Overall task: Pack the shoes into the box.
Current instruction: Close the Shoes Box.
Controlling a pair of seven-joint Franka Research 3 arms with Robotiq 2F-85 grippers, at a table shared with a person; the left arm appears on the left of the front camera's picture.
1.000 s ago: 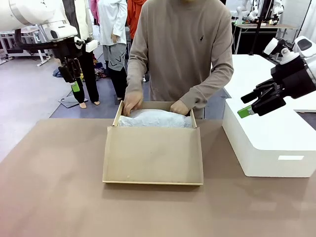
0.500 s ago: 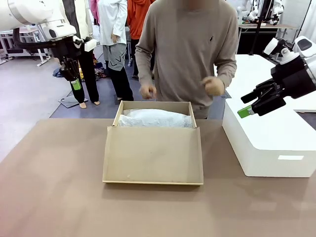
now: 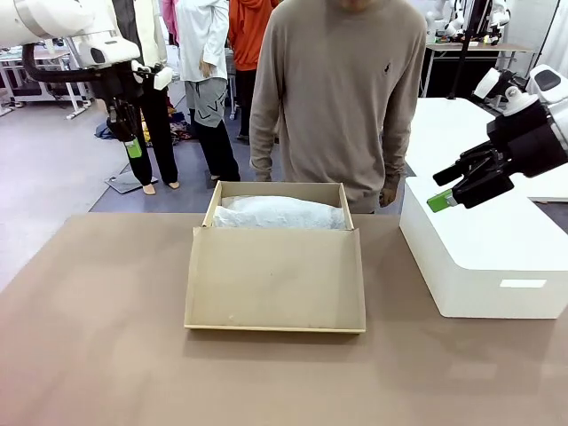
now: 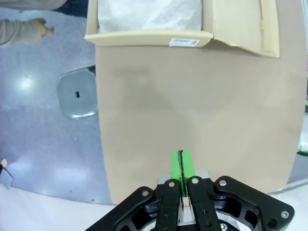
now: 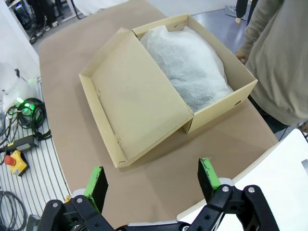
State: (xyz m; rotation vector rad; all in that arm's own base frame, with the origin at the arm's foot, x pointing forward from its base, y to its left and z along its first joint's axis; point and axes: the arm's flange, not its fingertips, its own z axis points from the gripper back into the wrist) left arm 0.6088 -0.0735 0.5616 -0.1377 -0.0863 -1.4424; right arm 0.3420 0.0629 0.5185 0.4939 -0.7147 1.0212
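Observation:
The box (image 3: 275,280) is a tan cardboard shoebox in the middle of the table, its lid folded flat toward me. Crinkled white tissue paper (image 3: 280,213) fills it. The shoes are hidden from sight. My left gripper (image 3: 133,146) hangs high over the table's far left corner, green pads pressed together with nothing between them. In the left wrist view the gripper (image 4: 182,166) looks down on bare table, with the box (image 4: 149,38) far ahead. My right gripper (image 3: 441,188) hovers open above the white block. In the right wrist view it (image 5: 152,177) spreads wide before the box (image 5: 134,96) and tissue (image 5: 187,67).
A person (image 3: 342,98) stands at the far side behind the box, arms hanging down. A large white block (image 3: 479,257) sits on the table's right. Cables and a red stop button (image 5: 14,161) lie off the table's edge. Brown tabletop (image 3: 98,337) lies open left of the box.
The person pulled both hands out of the box and lowered them. My left gripper went from part open to shut and rose slightly. The right arm stayed still.

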